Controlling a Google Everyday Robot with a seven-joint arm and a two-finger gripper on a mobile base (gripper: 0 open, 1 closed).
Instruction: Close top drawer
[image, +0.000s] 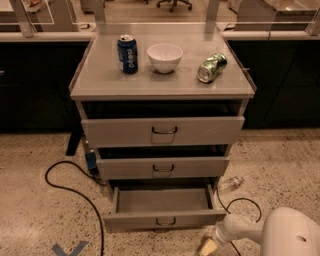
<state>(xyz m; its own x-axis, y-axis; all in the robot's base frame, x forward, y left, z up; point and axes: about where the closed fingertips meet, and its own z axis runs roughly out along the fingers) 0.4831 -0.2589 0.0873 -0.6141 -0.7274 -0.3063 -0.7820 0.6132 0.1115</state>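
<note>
The grey metal cabinet (162, 82) has three drawers, all partly open. The lowest drawer (165, 220) is pulled out the farthest. It has a low plain front, a small dark wire handle (165, 221) and a long flat empty tray (162, 200). The middle drawer (162, 167) and the tall uppermost drawer (162, 131) stick out only a little. My gripper (207, 246) is low at the bottom right, just below and right of the lowest drawer's front corner, on the end of my white arm (280, 235).
On the cabinet top stand a blue soda can (128, 53) and a white bowl (165, 56), and a green can (212, 67) lies on its side. A black cable (70, 185) loops on the speckled floor at left. A clear bottle (231, 183) lies on the floor at right.
</note>
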